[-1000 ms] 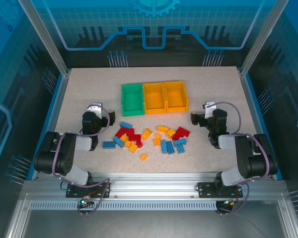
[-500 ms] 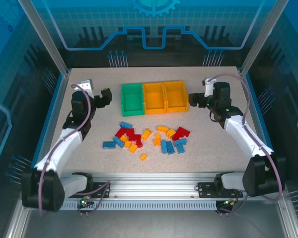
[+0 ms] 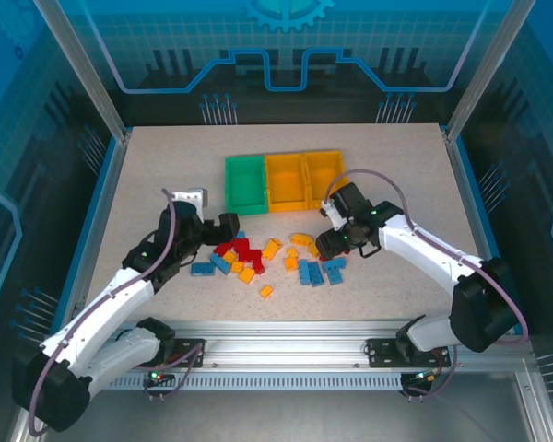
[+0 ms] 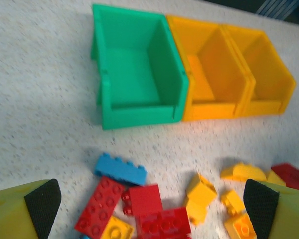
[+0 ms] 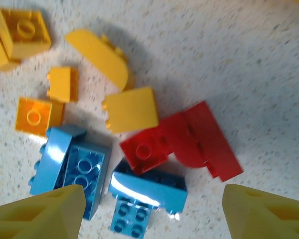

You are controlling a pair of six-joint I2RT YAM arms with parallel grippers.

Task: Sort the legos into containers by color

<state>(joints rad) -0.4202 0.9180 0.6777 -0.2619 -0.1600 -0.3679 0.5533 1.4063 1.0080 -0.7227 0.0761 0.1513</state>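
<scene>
Left gripper (image 3: 223, 226) and right gripper (image 3: 330, 241): jaws open, nothing held, the right fairly low over the legos (image 3: 244, 249), the left higher.
Three containers (image 3: 287, 200) joined in a row: one green, two orange-yellow. Roughly two dozen red, blue and yellow bricks lie loose on the table (image 3: 147, 175) just in front of them. Right wrist view has about three blue and two red.

Both my arms have swung in toward the lego pile (image 3: 272, 256). My left fingers (image 4: 40, 201), earlier well back and left of the pile, are now at its left edge. My right fingers (image 5: 40, 214), earlier well back and right, now hang over its right side.
</scene>
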